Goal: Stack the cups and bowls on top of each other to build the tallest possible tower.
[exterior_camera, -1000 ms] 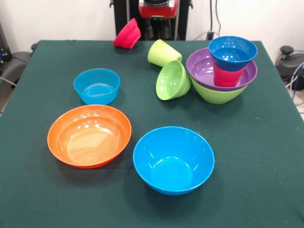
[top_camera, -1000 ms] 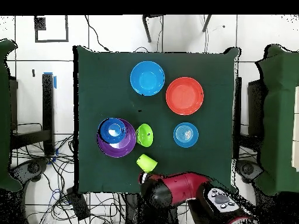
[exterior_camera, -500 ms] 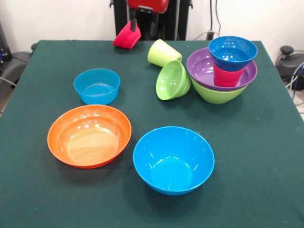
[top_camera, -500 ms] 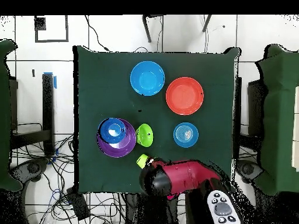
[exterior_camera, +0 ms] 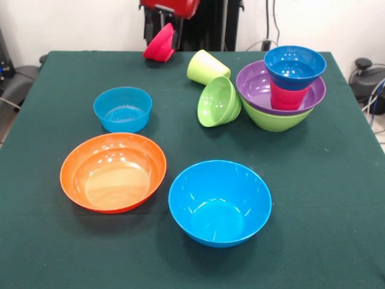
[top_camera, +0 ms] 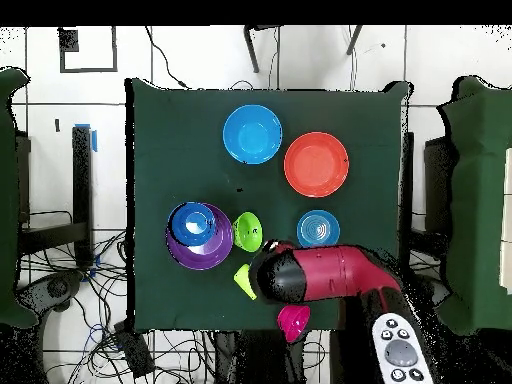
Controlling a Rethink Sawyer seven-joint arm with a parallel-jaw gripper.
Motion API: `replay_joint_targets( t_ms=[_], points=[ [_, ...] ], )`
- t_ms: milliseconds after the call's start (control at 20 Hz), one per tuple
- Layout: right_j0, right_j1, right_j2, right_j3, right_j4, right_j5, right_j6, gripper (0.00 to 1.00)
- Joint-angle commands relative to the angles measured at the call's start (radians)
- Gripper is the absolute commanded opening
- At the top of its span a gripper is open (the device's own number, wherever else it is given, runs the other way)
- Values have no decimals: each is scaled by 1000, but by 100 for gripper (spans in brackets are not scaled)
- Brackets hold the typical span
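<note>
The tower (exterior_camera: 280, 90) stands at the far right: a large lime-green bowl (exterior_camera: 274, 119) holds a purple bowl (exterior_camera: 255, 85), a red cup (exterior_camera: 286, 98) and a dark blue small bowl (exterior_camera: 295, 65). A lime-green cup (exterior_camera: 207, 67) lies on its side beside a tipped small lime bowl (exterior_camera: 218, 101). A pink-red small bowl (exterior_camera: 161, 43) leans at the far edge. The red arm (top_camera: 325, 275) reaches over the table. Its black end (top_camera: 270, 276) sits over the lime cup (top_camera: 242, 280) and hides the gripper from above. In the front view a red arm part (exterior_camera: 170, 6) and the gripper's two dark fingers show at the top.
A small light blue bowl (exterior_camera: 123, 108), a large orange bowl (exterior_camera: 113, 171) and a large light blue bowl (exterior_camera: 219, 201) stand upright on the green table (exterior_camera: 337, 198). In the overhead view the pink-red bowl (top_camera: 293, 321) lies at the table's edge below the arm.
The arm has swung in over the table, from beyond the edge to above the lime cup, uncovering the pink-red bowl. No cup or bowl has moved.
</note>
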State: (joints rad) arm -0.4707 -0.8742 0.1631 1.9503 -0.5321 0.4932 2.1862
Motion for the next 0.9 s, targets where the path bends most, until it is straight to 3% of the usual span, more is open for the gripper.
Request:
replay_joint_targets(
  t_ms=[50,250,550,900],
  points=[
    [25,127,125,-183,54,84,-50,100],
    [57,178,128,-249,96,120,-21,100],
    [125,225,112,-379,186,264,21,100],
    [256,313,33,-526,261,323,174,100]
  ],
)
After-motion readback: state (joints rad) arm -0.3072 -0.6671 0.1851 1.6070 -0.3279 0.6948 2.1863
